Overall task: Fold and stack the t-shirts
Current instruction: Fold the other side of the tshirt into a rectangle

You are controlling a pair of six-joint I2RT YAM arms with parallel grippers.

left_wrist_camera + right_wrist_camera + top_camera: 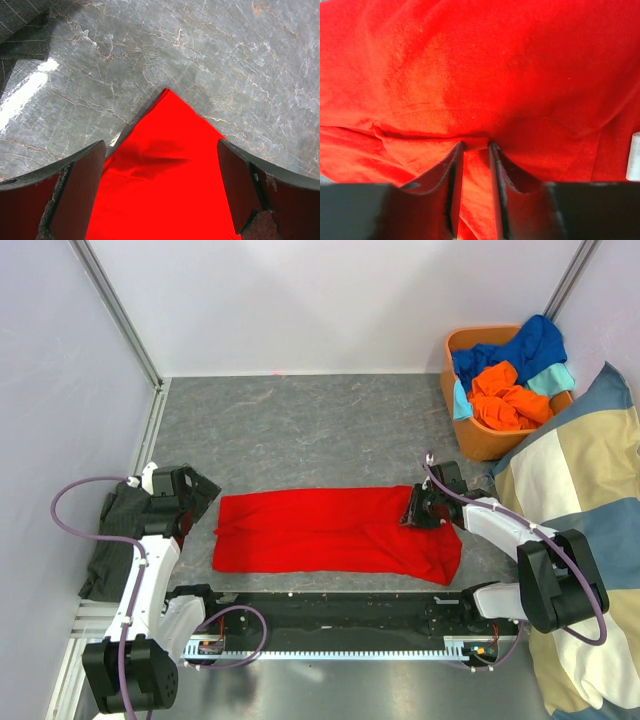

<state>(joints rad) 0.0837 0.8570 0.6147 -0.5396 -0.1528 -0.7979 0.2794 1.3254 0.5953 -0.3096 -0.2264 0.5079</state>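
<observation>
The red t-shirt [330,530] lies flat on the grey desk [300,420]. The right hand [476,146] pinches a fold of it at its right end. The left hand [161,145] is wide open above its left corner.

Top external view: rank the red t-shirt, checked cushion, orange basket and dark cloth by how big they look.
1. checked cushion, largest even though the frame edge cuts it off
2. red t-shirt
3. orange basket
4. dark cloth, smallest as seen, but the left arm hides part of it
</observation>
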